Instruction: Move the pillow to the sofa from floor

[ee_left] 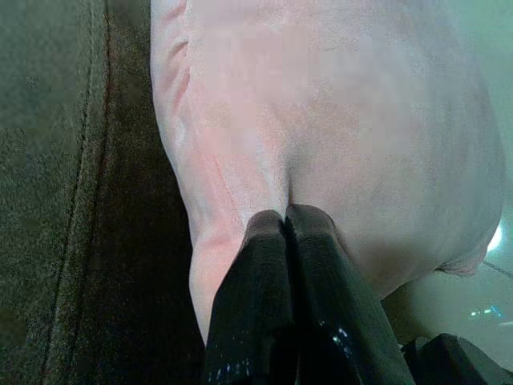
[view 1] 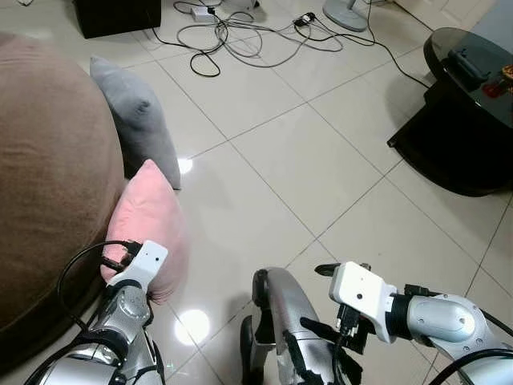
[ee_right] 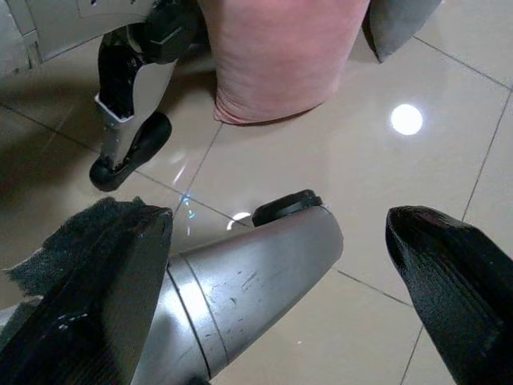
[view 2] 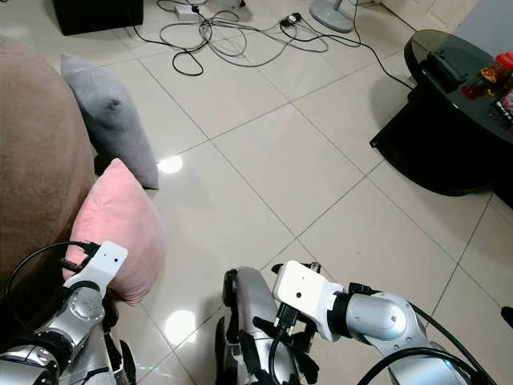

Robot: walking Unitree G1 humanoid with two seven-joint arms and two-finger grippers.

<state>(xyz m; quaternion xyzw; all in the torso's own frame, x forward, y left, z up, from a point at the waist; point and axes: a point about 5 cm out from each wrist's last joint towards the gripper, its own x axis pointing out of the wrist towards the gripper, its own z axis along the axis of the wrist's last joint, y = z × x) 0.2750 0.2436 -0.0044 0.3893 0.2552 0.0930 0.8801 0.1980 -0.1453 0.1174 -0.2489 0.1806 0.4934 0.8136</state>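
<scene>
A pink pillow [view 1: 148, 228] stands on the tiled floor, leaning against the front of the brown sofa [view 1: 48, 160]. My left gripper [ee_left: 286, 220] is shut, its two black fingers pinching a fold of the pillow's fabric near its lower side, as the left wrist view shows up close. In the eye views the left wrist [view 1: 136, 269] sits right at the pillow's near end. My right gripper [ee_right: 272, 241] hangs open low over the floor beside my leg, holding nothing.
A grey pillow [view 1: 136, 116] leans on the sofa just beyond the pink one. A black glass coffee table [view 1: 469, 104] with items stands at the right. Tangled cables [view 1: 240, 36] and a fan base [view 1: 345, 12] lie on the far floor. My silver leg [view 1: 280, 321] is below.
</scene>
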